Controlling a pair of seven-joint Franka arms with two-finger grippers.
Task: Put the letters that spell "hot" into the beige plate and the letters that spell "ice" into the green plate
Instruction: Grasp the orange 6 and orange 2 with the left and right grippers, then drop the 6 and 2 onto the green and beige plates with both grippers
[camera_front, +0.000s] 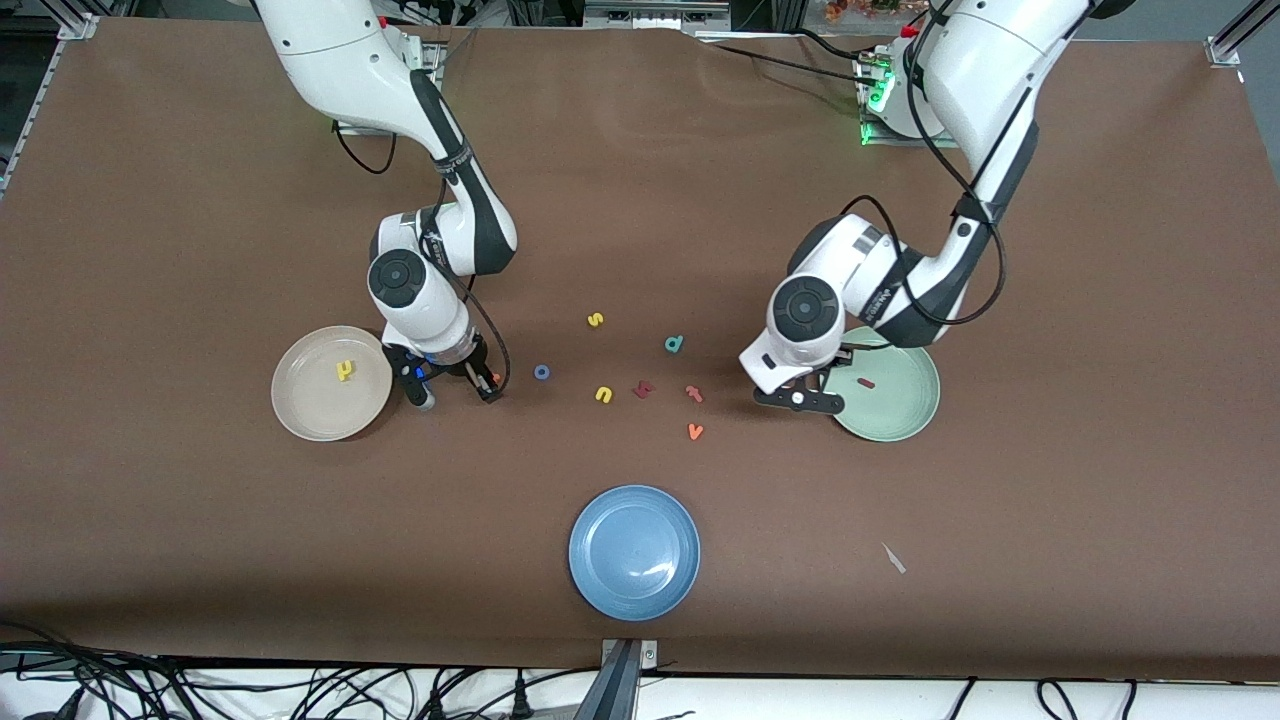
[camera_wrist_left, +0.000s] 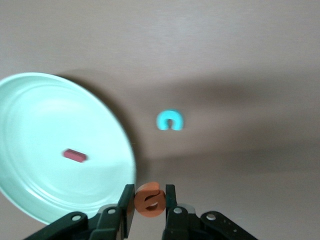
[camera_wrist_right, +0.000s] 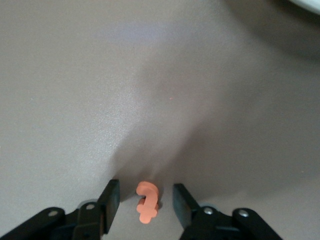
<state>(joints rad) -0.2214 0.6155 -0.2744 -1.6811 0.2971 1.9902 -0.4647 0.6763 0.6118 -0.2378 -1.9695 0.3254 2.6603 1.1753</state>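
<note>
The right claw (camera_wrist_right: 142, 202) stood low on the worktop (camera_front: 640, 150) just beside the beige plate (camera_front: 310, 400), its fingers part-open and straddling the orange t (camera_wrist_right: 146, 201), gripping nothing yet. The t's long axis ran along the gap, so the fingers stood to meet its long sides. The yellow h (camera_front: 345, 371) lay in the beige plate. The left claw (camera_wrist_left: 150, 205), pinching the orange e (camera_wrist_left: 150, 200), hung just off the green plate's (camera_wrist_left: 30, 115) rim; the dark red i (camera_wrist_left: 75, 156) lay inside that plate, the teal c (camera_wrist_left: 170, 120) on the worktop nearby.
</note>
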